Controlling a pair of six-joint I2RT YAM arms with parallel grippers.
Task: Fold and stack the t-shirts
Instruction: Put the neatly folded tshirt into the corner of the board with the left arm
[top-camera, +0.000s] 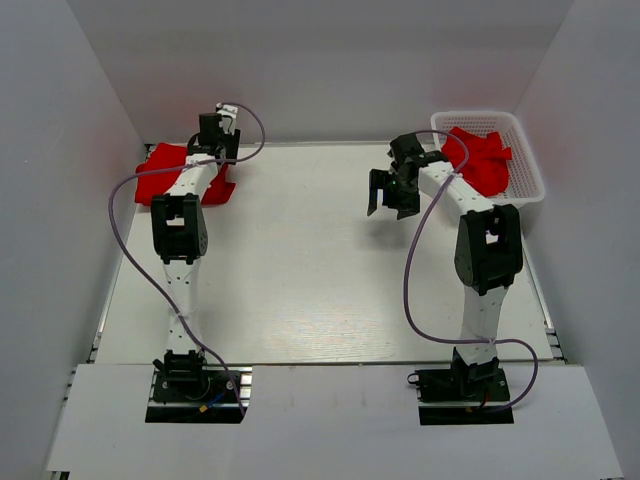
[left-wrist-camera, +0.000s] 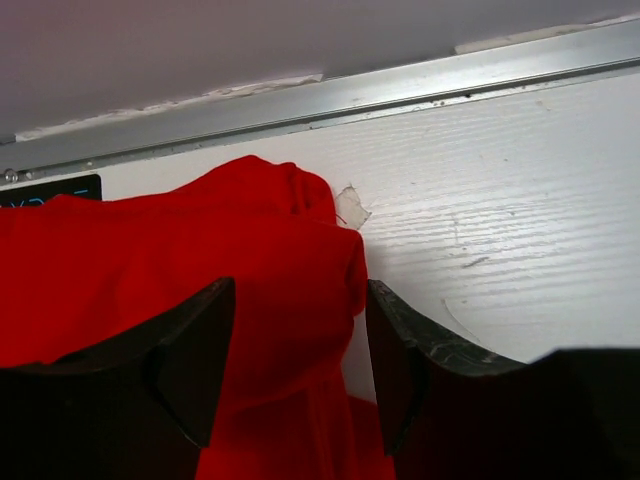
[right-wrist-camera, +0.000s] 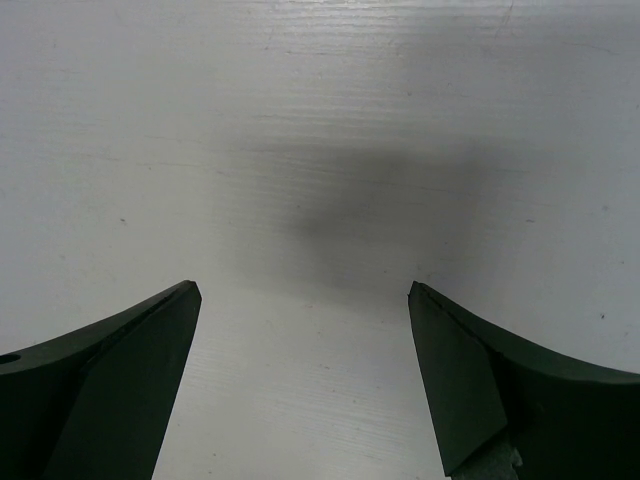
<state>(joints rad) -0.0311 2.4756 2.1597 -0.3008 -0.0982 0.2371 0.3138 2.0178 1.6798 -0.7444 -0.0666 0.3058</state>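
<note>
Top external view shows the left red shirt (top-camera: 160, 172) lying bunched up at the far left corner of the table (top-camera: 300, 280), with the left gripper (top-camera: 218, 138) right over its edge. In the left wrist view the two dark fingers (left-wrist-camera: 190, 360) stand part way apart with a fold of the shirt between them. A thin strip of table shows beside one finger, so I think the cloth is not pinched yet. If the fingers catch only the thin edge, the shirt could slip out when lifted. If they catch many layers, it may come up as a lump and not open flat. The metal rail (left-wrist-camera: 400, 90) is close behind, so a finger could bump it. Further right, the right gripper (top-camera: 392, 195) hangs over bare table, spread wide and holding nothing. The other red shirt (top-camera: 485, 160) sits crumpled in the basket (top-camera: 528, 185) at the far right. That basket looks light, so a pull on the shirt might drag it along or snag the cloth. The shirts are soft, floppy and bright red, with round puffy folds. The table is white and hard, with fine lines and small scratches. The rail is shiny grey. The fingers are black, hard and curved to a point. The basket is white plastic full of little holes, shaped like a box with sloping sides
</note>
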